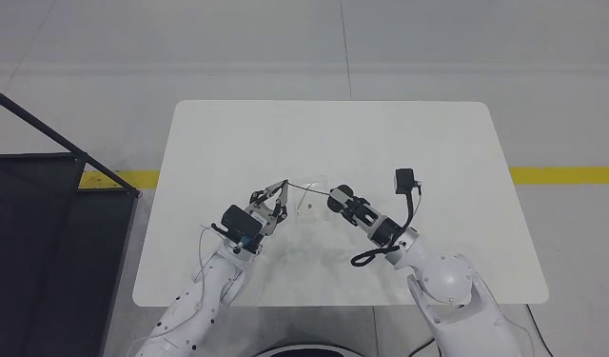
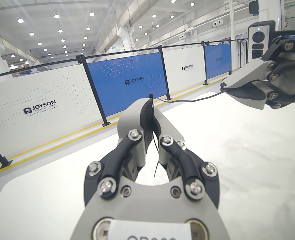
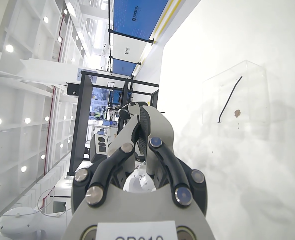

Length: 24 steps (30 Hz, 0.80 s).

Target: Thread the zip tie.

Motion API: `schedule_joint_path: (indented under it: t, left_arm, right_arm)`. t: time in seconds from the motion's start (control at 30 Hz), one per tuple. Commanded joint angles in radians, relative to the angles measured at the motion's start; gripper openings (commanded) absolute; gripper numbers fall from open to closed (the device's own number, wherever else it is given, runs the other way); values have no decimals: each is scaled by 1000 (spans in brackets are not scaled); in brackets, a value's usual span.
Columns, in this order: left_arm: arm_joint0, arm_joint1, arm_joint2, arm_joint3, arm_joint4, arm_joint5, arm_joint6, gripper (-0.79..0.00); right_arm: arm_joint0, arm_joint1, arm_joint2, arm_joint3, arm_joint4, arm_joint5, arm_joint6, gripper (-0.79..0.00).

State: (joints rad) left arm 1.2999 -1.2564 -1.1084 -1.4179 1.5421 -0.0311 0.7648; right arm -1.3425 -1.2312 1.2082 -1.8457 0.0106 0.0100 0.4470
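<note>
A thin black zip tie (image 1: 309,188) spans the gap between my two grippers above the middle of the white table (image 1: 428,148). My left gripper (image 1: 279,191) is shut on one end of it. In the left wrist view the tie (image 2: 187,100) leaves the left gripper (image 2: 150,104) and runs to the right gripper (image 2: 224,88), while a short tail hangs down between the left fingers (image 2: 134,116). My right gripper (image 1: 335,198) is shut on the other end, and its pinched tips (image 3: 133,112) point away from the table.
A small clear box (image 3: 237,93) stands on the table below the grippers, with a second black zip tie (image 3: 230,99) and a small brown scrap (image 3: 237,112) inside. The same box (image 1: 306,205) appears faintly in the top view. A black frame (image 1: 57,148) stands beyond the table's left side.
</note>
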Motion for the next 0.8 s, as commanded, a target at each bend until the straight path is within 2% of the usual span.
schedule_joint_path:
  t: [0.0, 0.77]
  left_arm:
    - [0, 0, 0, 0, 0, 0, 0, -785]
    - [0, 0, 0, 0, 0, 0, 0, -785]
  right_arm:
    - [1, 0, 0, 1, 3, 3, -1, -785]
    - [21, -4, -6, 13, 19, 27, 3, -785]
